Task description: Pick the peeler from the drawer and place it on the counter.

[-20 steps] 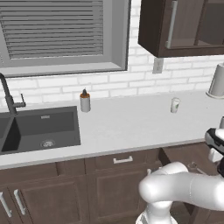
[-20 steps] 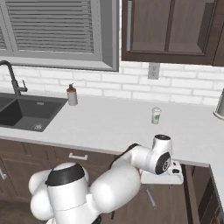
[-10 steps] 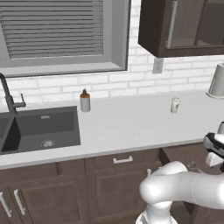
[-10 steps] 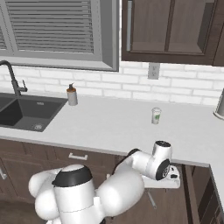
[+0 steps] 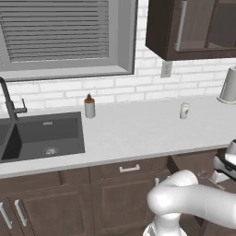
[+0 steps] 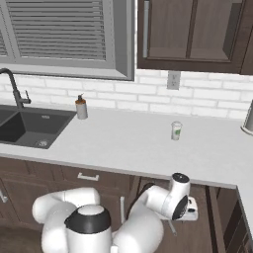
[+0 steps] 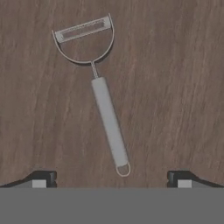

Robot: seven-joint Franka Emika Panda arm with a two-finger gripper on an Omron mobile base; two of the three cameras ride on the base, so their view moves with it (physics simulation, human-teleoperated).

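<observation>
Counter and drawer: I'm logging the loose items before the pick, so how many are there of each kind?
Soap bottle: 1
Cup: 1
Paper towel roll: 1
Peeler, in the drawer: 1
Total: 4

Peeler [image 7: 101, 92]: matt grey metal. Drawer [image 7: 175, 87] floor: dark grained wood. Counter [image 5: 138, 133]: smooth pale slab.
</observation>
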